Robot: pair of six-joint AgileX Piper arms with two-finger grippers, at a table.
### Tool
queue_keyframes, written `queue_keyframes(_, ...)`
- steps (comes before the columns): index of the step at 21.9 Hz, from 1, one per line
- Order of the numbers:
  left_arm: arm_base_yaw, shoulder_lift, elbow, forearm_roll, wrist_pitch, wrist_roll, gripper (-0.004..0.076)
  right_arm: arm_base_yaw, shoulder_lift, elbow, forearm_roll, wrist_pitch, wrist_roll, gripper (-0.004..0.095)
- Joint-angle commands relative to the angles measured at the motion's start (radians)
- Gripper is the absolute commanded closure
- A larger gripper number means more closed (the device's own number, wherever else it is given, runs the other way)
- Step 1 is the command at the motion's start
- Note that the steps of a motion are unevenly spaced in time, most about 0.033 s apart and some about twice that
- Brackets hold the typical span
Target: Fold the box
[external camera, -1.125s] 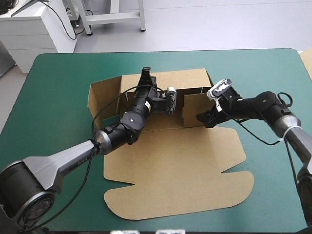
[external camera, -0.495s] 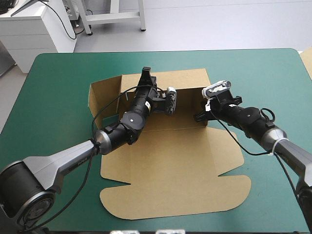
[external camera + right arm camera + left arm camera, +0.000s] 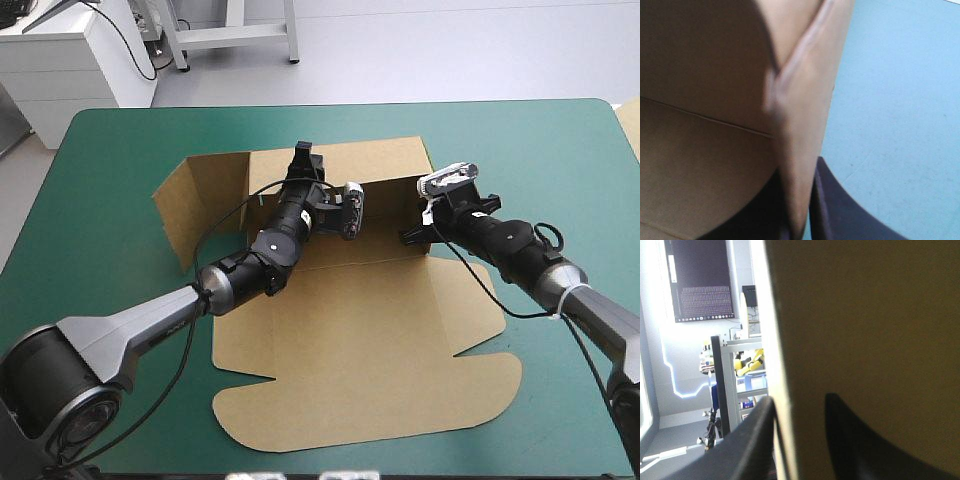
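1. Letting go of the rear wall (image 3: 385,165), the left gripper (image 3: 303,153) opens at its top edge, black fingers parted with the brown board between them. The likely purpose of the hold was to keep this wall standing while a side was brought up.
2. The right gripper (image 3: 412,236) is clamped on the right side wall (image 3: 807,90), set on edge at the rear wall's right end, apparently ready for tucking.
3. The box (image 3: 380,300) lies mid-table on the teal-green cover (image 3: 110,150). Its walls rise on the far side and its lid panel (image 3: 360,380) lies flat toward the robot.
4. Compared with earlier, the right side wall is still at the rear wall's right end. The left side wall (image 3: 195,205) has splayed outward, and the lid panel has shifted slightly. The left gripper is releasing its hold.
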Motion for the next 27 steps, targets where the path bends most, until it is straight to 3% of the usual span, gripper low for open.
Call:
queue_keyframes(1, 0.007, -0.020, -0.021, 0.047, 0.017, -0.034, 0.0227, 0.002, -0.047, -0.034, 0.008, -0.013, -0.028, 0.0929)
queue_keyframes(4, -0.003, -0.018, -0.021, 0.045, 0.049, -0.042, 0.0180, 0.002, -0.047, -0.038, 0.008, -0.071, -0.028, 0.0929)
queue_keyframes(7, -0.058, -0.018, -0.021, 0.045, 0.176, -0.042, 0.0191, 0.002, -0.035, -0.074, 0.019, -0.162, -0.023, 0.0929)
queue_keyframes(12, -0.144, -0.020, -0.021, -0.021, 0.292, -0.042, 0.0199, 0.000, 0.034, -0.161, 0.015, -0.178, -0.051, 0.0929)
queue_keyframes(21, -0.340, -0.090, -0.021, -0.196, 0.393, 0.031, 0.0316, -0.002, 0.103, -0.210, 0.015, -0.186, -0.051, 0.0929)
queue_keyframes(24, -0.354, -0.102, -0.021, -0.225, 0.425, 0.104, 0.0421, -0.002, 0.103, -0.210, 0.015, -0.166, -0.051, 0.0929)
queue_keyframes(27, -0.352, -0.118, -0.023, -0.337, 0.432, 0.204, 0.0689, -0.002, 0.103, -0.210, 0.017, -0.140, -0.051, 0.0929)
